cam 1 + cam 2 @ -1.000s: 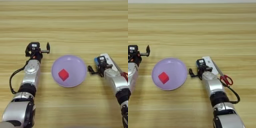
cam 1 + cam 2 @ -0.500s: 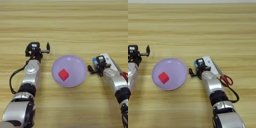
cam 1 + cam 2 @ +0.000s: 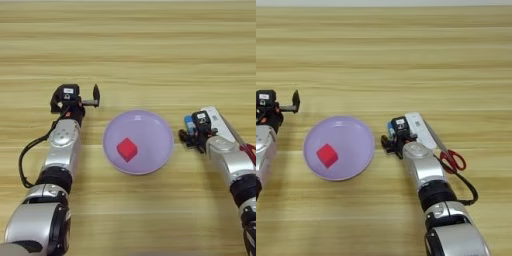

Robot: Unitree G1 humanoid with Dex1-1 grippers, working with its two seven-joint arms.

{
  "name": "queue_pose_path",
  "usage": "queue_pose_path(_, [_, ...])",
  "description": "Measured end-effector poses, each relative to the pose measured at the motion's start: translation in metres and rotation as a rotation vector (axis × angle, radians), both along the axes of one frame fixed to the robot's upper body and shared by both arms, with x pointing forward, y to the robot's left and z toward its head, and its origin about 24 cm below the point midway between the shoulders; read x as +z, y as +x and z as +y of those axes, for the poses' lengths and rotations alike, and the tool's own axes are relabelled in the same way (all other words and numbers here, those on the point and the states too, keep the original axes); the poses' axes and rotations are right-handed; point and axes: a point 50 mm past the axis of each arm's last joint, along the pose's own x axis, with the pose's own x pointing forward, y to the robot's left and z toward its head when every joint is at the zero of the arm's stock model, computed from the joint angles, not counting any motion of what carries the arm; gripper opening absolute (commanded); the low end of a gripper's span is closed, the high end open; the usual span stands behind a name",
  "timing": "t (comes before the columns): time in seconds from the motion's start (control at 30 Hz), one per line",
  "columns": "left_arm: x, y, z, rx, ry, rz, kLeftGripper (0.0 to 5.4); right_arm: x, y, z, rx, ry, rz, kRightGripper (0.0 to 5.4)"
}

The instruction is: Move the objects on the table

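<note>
Closing our right pincer on the blue tube (image 3: 189, 123) beside the lavender plate (image 3: 160, 131), we probably want it near the red cube (image 3: 127, 149); left pincer (image 3: 82, 100) waits spread.

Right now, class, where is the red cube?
The cube lies inside the plate, a little left of its middle, between the two arms.

A small red cube (image 3: 127, 149) sits in a round shallow lavender plate (image 3: 155, 127) on the light wooden table (image 3: 150, 50), striped with horizontal grain. The short tube (image 3: 189, 124) looks blue, possibly white-tipped. Scissors (image 3: 455, 160) have red handles.
</note>
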Motion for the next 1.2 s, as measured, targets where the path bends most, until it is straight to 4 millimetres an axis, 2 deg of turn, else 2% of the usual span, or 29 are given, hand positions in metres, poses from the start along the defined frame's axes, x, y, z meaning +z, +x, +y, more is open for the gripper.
queue_pose_path(0.43, [0.0000, 0.0000, 0.0000, 0.000, 0.000, 0.000, 5.40, 0.0001, 0.0000, 0.0000, 0.001, 0.002, 0.000, 1.43])
queue_pose_path(0.8, [0.0000, 0.0000, 0.0000, 0.000, 0.000, 0.000, 5.40, 0.0007, 0.0001, -0.0002, -0.002, 0.010, -0.002, 1.41])
queue_pose_path(0.93, [0.0000, 0.0000, -0.0001, 0.000, 0.000, 0.000, 5.40, 0.0014, -0.0013, 0.0039, -0.015, 0.114, 0.028, 1.41])
queue_pose_path(1.2, [0.0001, 0.0001, -0.0005, -0.001, 0.000, -0.001, 5.40, 0.0046, -0.0058, 0.0094, 0.002, 0.153, -0.012, 1.41])
